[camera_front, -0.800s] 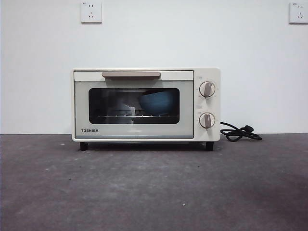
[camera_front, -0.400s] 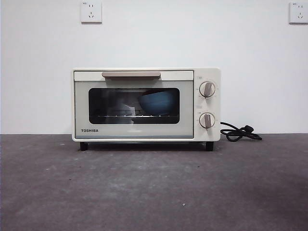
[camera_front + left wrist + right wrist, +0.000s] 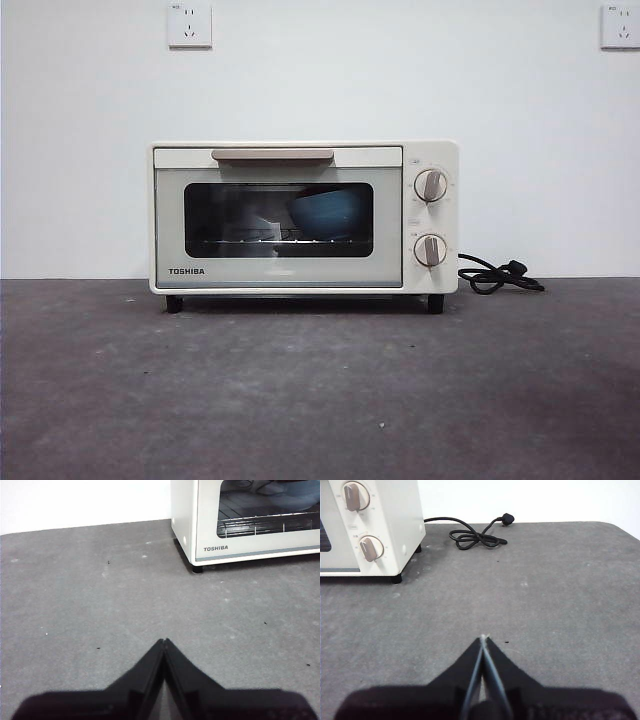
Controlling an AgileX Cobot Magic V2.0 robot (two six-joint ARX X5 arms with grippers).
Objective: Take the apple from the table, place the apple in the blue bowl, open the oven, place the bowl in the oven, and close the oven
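Oven (image 3: 303, 218) closed, blue bowl (image 3: 330, 212) inside — both arms' fingers clenched, empty

A plain white wall (image 3: 320, 70) carries two white sockets (image 3: 189, 24).

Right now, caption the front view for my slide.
Shut oven on the table, blue bowl inside.

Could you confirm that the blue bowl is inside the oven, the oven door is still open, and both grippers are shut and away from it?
Not quite: the oven door is closed, flush with the oven's front in the front view. The rest holds: the blue bowl shows behind the glass, and the left gripper and right gripper are shut above the table, away from it.
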